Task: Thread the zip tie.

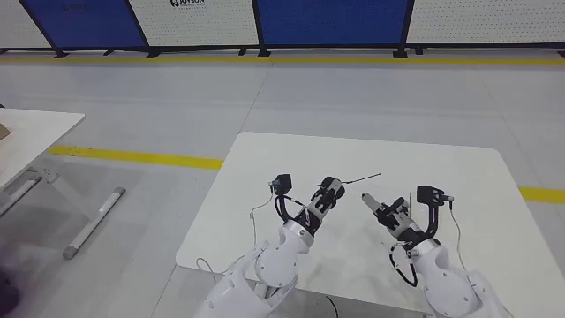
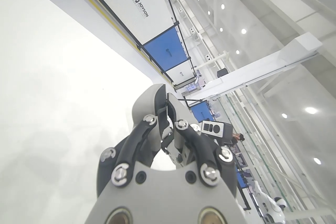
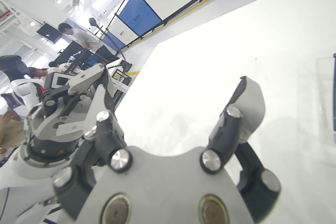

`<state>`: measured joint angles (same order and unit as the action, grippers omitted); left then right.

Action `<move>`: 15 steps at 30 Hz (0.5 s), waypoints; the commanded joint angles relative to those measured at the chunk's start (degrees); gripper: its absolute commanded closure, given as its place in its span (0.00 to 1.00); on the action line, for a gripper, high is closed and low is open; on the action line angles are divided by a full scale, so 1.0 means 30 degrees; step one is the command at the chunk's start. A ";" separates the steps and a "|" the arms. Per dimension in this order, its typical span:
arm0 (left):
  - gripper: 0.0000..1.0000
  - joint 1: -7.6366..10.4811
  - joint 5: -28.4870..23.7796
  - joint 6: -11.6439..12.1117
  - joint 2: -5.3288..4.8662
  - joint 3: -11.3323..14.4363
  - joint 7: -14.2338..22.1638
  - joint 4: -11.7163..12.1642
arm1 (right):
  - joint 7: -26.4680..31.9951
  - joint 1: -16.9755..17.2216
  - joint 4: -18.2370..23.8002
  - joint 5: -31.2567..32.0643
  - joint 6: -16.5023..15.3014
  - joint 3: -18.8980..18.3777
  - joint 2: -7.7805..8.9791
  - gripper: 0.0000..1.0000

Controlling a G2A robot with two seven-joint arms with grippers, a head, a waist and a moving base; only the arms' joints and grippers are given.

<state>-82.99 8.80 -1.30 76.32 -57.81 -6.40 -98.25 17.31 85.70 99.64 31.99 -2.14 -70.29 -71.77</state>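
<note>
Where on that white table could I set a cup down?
The far half of the table, beyond the zip tie, is bare, as is its right side. Crowded: the near middle, around the left pincer and right pincer.

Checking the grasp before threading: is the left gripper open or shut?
Shut: the left gripper pinches the zip tie, whose thin black strap sticks out beyond it.
</note>
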 commanded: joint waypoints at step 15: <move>1.00 -0.0147 -0.5149 0.0139 0.0018 -0.0986 0.2631 -0.0594 | 0.0142 -0.0896 -0.1236 0.4499 -0.0265 0.0558 0.0124 0.00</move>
<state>-83.44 -6.83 -0.90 76.38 -60.82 1.59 -100.05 17.83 82.98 95.89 45.68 -2.95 -68.60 -71.39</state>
